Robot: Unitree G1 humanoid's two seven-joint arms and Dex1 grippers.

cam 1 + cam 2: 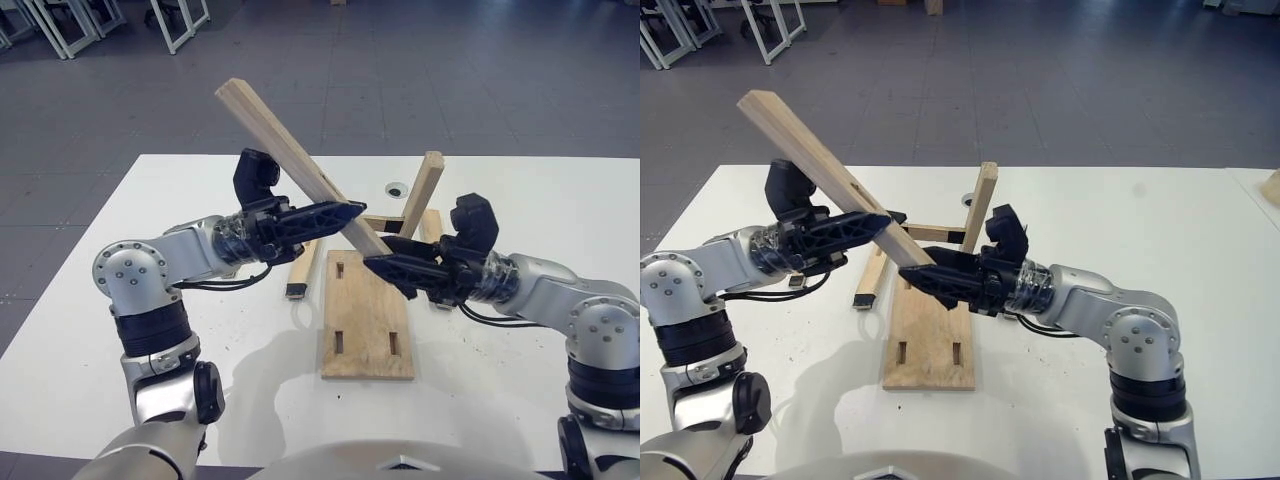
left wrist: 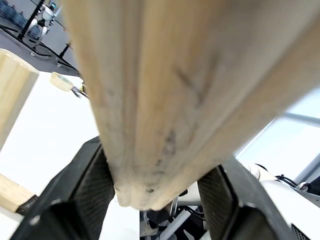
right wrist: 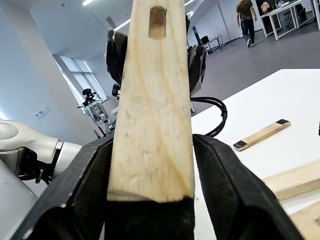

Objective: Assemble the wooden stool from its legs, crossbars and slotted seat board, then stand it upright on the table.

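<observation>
Left eye view, tilted leg (image 1: 270, 128) clamped between left fingers (image 1: 320, 216), lower end gripped by right fingers (image 1: 400, 268)

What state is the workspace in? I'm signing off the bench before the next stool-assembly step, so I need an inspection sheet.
Surface: white table, round port at its far side.
Job's things: long pale wooden leg held tilted in the air; slotted wooden seat board flat; second leg standing tilted behind it, joined to a crossbar; black-tipped wooden bar lying left of the board.
Clutter: small dark specks.
Grippers: left gripper and right gripper both shut on the long leg.
Cables: black cables at both wrists.
Surroundings: grey floor, white-framed desks.
</observation>
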